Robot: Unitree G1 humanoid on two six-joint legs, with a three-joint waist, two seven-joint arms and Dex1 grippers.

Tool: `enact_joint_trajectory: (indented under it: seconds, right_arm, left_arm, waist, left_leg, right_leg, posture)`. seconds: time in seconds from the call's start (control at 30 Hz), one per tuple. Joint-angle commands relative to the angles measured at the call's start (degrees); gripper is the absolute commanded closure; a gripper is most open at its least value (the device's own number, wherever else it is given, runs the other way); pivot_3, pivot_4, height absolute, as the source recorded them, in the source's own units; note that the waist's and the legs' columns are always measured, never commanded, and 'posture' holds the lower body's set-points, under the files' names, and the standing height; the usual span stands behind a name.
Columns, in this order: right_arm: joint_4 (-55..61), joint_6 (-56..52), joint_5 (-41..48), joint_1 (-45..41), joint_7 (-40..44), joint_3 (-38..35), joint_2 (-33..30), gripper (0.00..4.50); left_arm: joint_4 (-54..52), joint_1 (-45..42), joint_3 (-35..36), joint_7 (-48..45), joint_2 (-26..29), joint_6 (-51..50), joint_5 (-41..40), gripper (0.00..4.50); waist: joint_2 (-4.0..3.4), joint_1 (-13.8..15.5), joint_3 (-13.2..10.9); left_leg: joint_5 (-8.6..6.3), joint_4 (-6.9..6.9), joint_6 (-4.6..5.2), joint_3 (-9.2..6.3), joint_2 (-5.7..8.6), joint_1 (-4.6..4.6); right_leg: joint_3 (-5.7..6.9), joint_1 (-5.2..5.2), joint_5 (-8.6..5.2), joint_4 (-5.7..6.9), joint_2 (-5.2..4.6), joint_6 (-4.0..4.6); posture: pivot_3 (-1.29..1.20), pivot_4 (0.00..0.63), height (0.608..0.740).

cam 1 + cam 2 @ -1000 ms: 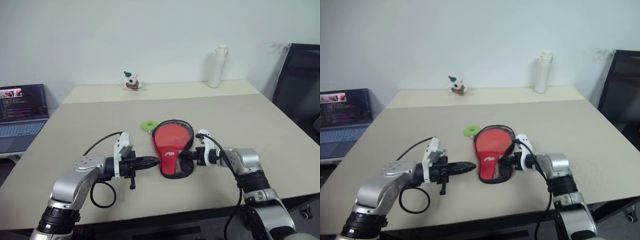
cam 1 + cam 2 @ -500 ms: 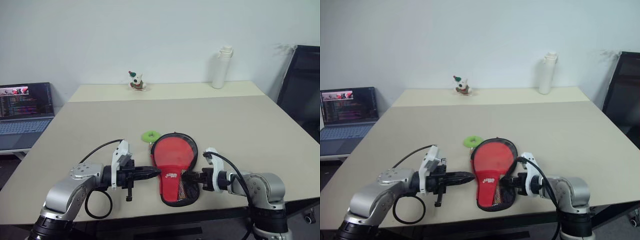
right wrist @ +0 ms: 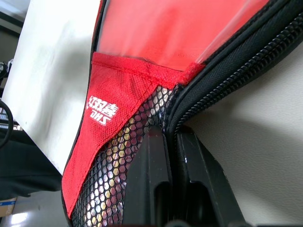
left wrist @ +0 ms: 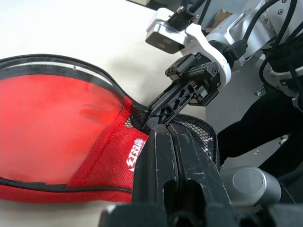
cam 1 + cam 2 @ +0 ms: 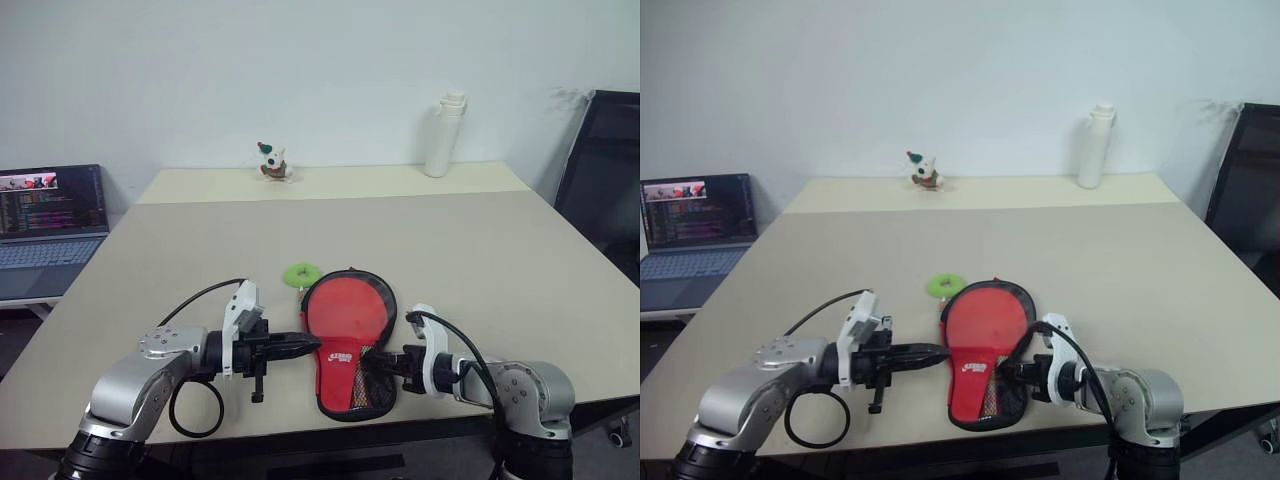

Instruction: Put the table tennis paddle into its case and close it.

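Case (image 5: 345, 340) lay red side up near table's (image 5: 480, 250) front edge, between both grippers. Left gripper (image 5: 305, 347) clenched empty, tips at case's left edge. Right gripper (image 5: 372, 363) pinched shut on case's zipper edge, by mesh.

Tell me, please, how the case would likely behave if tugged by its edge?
The case is fabric and mesh, so its edge would probably flex rather than lift stiffly. It looks light and lies flat on the smooth table, so it would likely slide, not tip.
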State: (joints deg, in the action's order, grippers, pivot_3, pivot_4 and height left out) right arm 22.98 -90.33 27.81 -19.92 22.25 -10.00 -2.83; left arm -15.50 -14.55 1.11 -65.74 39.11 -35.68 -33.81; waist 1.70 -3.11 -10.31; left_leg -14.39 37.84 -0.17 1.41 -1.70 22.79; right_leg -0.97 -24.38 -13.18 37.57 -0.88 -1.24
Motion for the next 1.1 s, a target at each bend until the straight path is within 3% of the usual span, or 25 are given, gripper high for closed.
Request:
enact_joint_trajectory:
  seconds: [0.03, 0.33, 0.4, 0.57, 0.67, 1.03, 1.1]
  right_arm:
    - [0.8, -1.0, 0.5, 1.3, -1.2, 0.2, -0.2, 3.95]
    - [9.7, 6.3, 1.9, 3.2, 1.1, 11.9, -11.1, 1.07]
    - [10.9, 6.7, 3.1, 2.6, 1.6, 10.3, -12.1, 0.41]
    - [11.2, 8.5, 6.0, 0.5, 3.5, 4.7, -13.3, 0.41]
    - [9.9, 9.8, 6.4, -1.3, 3.4, 3.0, -13.8, 0.38]
    - [12.2, 8.1, 10.5, -1.8, 3.7, 1.8, -14.8, 0.38]
    - [13.2, 7.0, 12.4, -1.1, 5.2, 1.9, -16.9, 0.38]
  left_arm:
    - [-0.9, -0.7, 0.1, 0.2, 0.4, 1.1, -0.3, 4.5]
    - [1.5, -2.3, 1.4, 5.8, -1.5, 0.9, 0.1, 4.5]
    - [3.1, -3.8, 2.3, 8.2, -2.5, 0.2, -0.3, 4.5]
    - [8.7, -8.4, 3.5, 13.1, -4.7, 2.9, 2.1, 4.5]
    - [14.9, -12.6, 2.8, 16.4, -5.5, 5.9, 6.2, 3.92]
    - [39.6, -27.5, 0.0, 20.2, -9.2, 13.4, 16.6, 0.02]
    - [43.7, -29.3, -0.4, 20.3, -9.7, 15.1, 18.3, 0.02]
  waist:
    - [0.0, 0.0, 0.0]
    - [0.01, 0.2, 0.0]
    - [0.01, 0.4, 0.0]
    - [0.02, 0.8, 0.0]
    - [0.02, 1.0, 0.0]
    - [0.03, 1.5, 0.0]
    - [0.03, 1.5, 0.0]
  left_leg:
    - [0.0, 0.0, 0.0, 0.0, 0.0, 0.0]
    - [0.0, 0.01, 0.0, -0.11, 0.0, 0.01]
    - [0.0, 0.01, 0.0, -0.11, 0.01, 0.02]
    - [0.0, 0.02, 0.0, -0.1, 0.04, 0.11]
    - [0.0, 0.02, 0.0, -0.1, 0.04, 0.1]
    - [-0.01, 0.0, 0.0, -0.07, 0.07, 0.18]
    - [-0.01, 0.0, 0.0, -0.09, 0.07, 0.2]
  right_leg:
    - [0.0, 0.0, 0.0, 0.0, 0.0, 0.0]
    - [0.06, 0.14, 0.0, -0.26, -0.02, -0.02]
    - [0.1, 0.18, 0.02, -0.35, -0.02, -0.06]
    - [0.1, 0.16, 0.06, -0.44, -0.04, -0.12]
    - [0.1, 0.16, 0.08, -0.43, -0.02, -0.13]
    - [0.11, 0.13, 0.09, -0.5, -0.04, -0.13]
    - [0.14, 0.12, 0.09, -0.51, -0.05, -0.13]
  posture:
    - [0.0, 0.15, 0.74]
    - [0.0, 0.15, 0.74]
    - [0.0, 0.15, 0.74]
    - [0.0, 0.15, 0.74]
    - [0.0, 0.15, 0.74]
    - [0.0, 0.15, 0.74]
    - [0.0, 0.15, 0.74]
